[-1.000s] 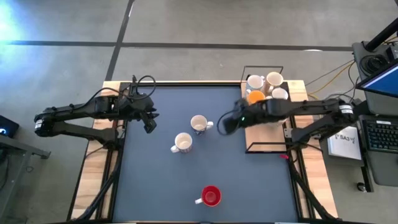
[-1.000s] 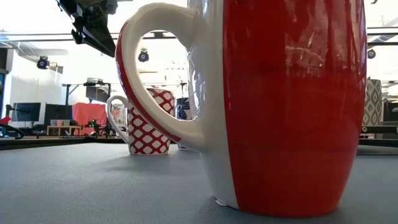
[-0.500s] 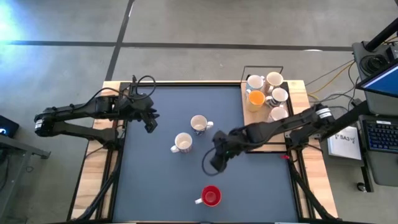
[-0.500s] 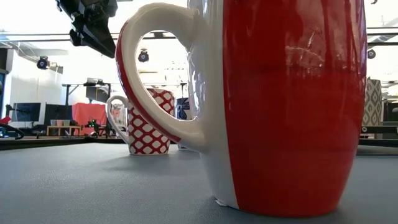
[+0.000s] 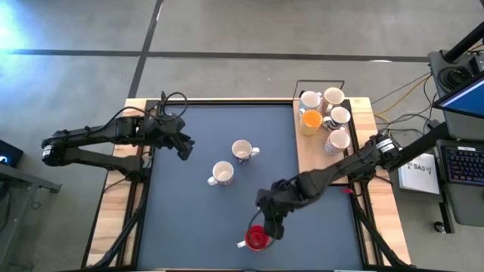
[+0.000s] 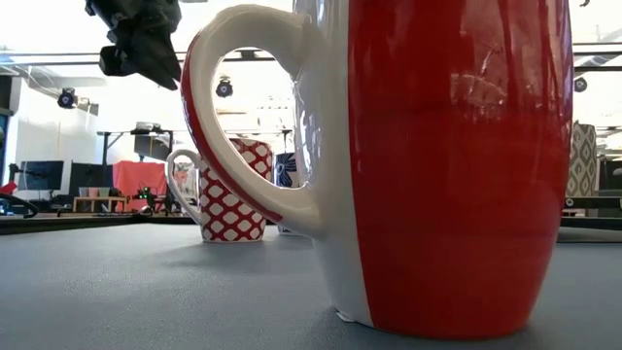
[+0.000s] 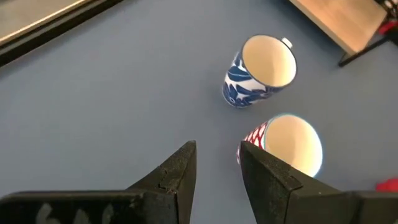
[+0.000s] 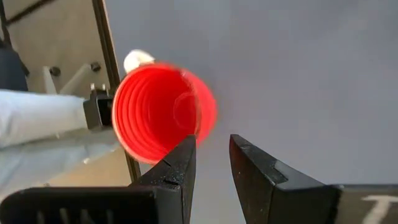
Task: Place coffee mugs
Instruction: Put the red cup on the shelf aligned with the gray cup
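A red mug (image 5: 257,239) stands upright on the dark mat near the table's front edge, its white handle (image 5: 242,244) pointing left; it fills the low view (image 6: 457,165). My right gripper (image 5: 271,227) hovers just above and right of it, open, its fingertips (image 8: 186,149) next to the rim with nothing between them. A blue-patterned mug (image 5: 242,150) and a red-checked mug (image 5: 222,173) stand upright mid-table. My left gripper (image 5: 184,149) waits to their left, above the mat, open and holding nothing (image 7: 217,155).
At the back right, a wooden board (image 5: 314,151) with a black wire frame carries an orange mug (image 5: 311,119) and several white mugs (image 5: 333,113). Bare mat lies to the left and right of the red mug.
My right gripper has swung from beside the blue-patterned mug toward the table's near edge, rolling as it went, and now hangs over the red mug. My left gripper has rolled a little in place. No mug has moved.
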Robot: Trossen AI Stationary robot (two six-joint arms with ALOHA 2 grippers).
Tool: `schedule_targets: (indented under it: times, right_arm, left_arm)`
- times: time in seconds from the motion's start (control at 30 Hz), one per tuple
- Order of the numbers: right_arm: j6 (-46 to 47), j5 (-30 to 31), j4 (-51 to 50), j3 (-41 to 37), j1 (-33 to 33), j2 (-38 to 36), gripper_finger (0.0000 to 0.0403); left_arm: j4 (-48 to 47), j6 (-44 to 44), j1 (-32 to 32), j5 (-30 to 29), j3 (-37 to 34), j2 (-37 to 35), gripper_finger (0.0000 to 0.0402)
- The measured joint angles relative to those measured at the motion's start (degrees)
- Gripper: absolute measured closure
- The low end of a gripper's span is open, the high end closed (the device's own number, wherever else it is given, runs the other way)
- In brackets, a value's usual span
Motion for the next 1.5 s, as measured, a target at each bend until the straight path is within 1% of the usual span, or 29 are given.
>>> schedule_targets:
  times: [0.07, 0.2, 0.37, 0.5, 0.8, 1.07, 1.37, 1.5]
  right_arm:
    - [-1.03, 0.59, 1.03, 0.0, 1.06, 0.92, 0.0318]
    - [-2.43, 4.41, 1.95, 0.01, 2.22, 2.52, 0.0318]
    - [-2.38, 7.73, 2.41, 0.02, 2.35, 4.3, 0.0318]
    - [-2.36, 7.15, 5.06, 0.04, 2.71, 5.47, 0.0318]
    - [-2.31, 7.08, 5.53, 0.13, 3.48, 7.06, 0.0319]
    - [-2.36, 7.08, 6.63, 0.11, 3.46, 9.89, 0.0321]
    - [-2.27, 6.92, 6.4, 0.12, 3.44, 10.1, 0.0327]
    - [-2.17, 5.37, 6.38, 0.13, 3.44, 10.08, 0.0331]
  left_arm:
    - [0.03, -1.88, -0.01, -1.41, 0.0, -0.01, 0.0295]
    - [0.11, -3.95, -0.01, -3.93, 0.0, 0.0, 0.0295]
    - [0.14, -5.11, -0.01, -4.5, 0.0, 0.15, 0.0295]
    - [0.37, -5.65, -0.01, -4.5, 0.0, 0.27, 0.0295]
    - [0.37, -5.67, -0.01, -4.52, 0.0, 0.31, 0.0295]
    - [0.33, -5.01, -0.01, -4.54, 0.0, 0.34, 0.0295]
    - [0.31, -3.64, -0.06, -4.67, 0.0, 0.37, 0.0295]
    - [0.3, -3.2, -0.06, -5.0, 0.0, 0.35, 0.0295]
